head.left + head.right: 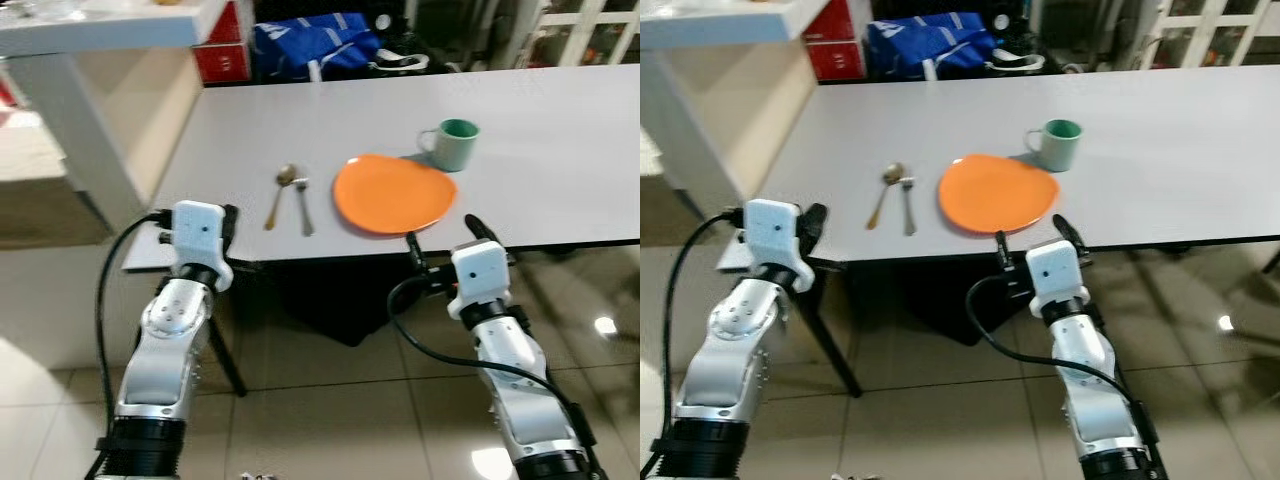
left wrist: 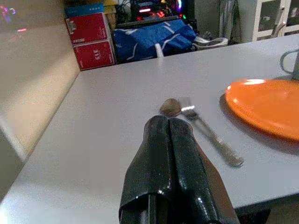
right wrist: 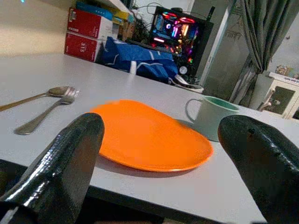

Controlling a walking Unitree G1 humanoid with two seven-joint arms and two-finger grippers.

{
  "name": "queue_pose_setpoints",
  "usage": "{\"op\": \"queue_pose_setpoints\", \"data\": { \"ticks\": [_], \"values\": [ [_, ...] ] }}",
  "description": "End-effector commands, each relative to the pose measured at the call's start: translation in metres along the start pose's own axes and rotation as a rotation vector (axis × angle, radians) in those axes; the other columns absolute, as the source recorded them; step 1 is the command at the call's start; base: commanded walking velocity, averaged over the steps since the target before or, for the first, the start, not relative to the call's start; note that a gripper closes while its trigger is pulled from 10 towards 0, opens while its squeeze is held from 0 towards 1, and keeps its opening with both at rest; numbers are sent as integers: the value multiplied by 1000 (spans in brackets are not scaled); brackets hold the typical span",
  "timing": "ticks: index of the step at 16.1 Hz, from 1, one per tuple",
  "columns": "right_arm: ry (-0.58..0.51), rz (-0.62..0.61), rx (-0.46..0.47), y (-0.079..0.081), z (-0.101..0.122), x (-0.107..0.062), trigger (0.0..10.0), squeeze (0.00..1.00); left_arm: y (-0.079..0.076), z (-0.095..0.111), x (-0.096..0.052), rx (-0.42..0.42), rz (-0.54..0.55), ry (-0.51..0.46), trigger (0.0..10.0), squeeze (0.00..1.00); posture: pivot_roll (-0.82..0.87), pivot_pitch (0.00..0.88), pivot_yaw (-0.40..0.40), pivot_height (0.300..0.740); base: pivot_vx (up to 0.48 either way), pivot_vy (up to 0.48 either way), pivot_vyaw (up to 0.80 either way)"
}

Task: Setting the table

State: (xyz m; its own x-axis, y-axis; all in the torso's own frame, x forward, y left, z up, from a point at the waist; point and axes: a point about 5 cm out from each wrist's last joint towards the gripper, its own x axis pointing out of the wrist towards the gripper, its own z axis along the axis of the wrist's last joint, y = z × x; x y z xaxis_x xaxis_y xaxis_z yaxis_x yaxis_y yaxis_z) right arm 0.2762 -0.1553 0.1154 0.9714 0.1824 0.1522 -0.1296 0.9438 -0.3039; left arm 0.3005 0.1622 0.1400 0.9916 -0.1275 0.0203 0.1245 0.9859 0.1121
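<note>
An orange plate (image 1: 393,193) lies near the front edge of the grey table (image 1: 560,170). A green-lined mug (image 1: 455,143) stands just behind it to the right. Left of the plate, a spoon (image 1: 279,195) and a fork (image 1: 303,205) lie side by side. My right gripper (image 1: 440,232) is open at the table's edge, right in front of the plate, holding nothing. Its two black fingers (image 3: 70,163) frame the plate (image 3: 149,137) and mug (image 3: 210,116). My left gripper (image 1: 230,228) is shut and empty at the front left edge, pointing toward the spoon (image 2: 170,107) and fork (image 2: 210,135).
A white counter with a slanted support (image 1: 90,130) stands close on the left. Behind the table sit a blue bag (image 1: 310,45) and red boxes (image 1: 225,55). A dark table leg (image 1: 225,360) slants over the tiled floor below.
</note>
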Motion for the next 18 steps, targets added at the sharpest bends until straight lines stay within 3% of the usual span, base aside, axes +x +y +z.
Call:
{"op": "queue_pose_setpoints", "data": {
  "ticks": [1,6,10,13,18],
  "values": [
    [-33,13,0,6,6,0,10000,0,6,2,1,24,10,-2,10000,0,-160,0,88,740,0,431,0],
    [-60,28,-16,10,9,-1,10000,0,2,6,7,49,-22,-11,10000,0,-163,0,95,740,138,386,0],
    [-58,22,-6,11,9,-1,10000,0,-3,5,12,76,-40,4,10000,0,-171,0,101,740,323,0,-538],
    [-64,24,-12,11,10,-1,10000,0,-7,10,12,68,-46,-27,10000,0,-172,0,102,740,0,0,0],
    [-75,35,-19,14,11,0,10000,0,-17,11,12,50,-80,-35,10000,0,-168,0,104,740,454,0,0]
  ]
}}
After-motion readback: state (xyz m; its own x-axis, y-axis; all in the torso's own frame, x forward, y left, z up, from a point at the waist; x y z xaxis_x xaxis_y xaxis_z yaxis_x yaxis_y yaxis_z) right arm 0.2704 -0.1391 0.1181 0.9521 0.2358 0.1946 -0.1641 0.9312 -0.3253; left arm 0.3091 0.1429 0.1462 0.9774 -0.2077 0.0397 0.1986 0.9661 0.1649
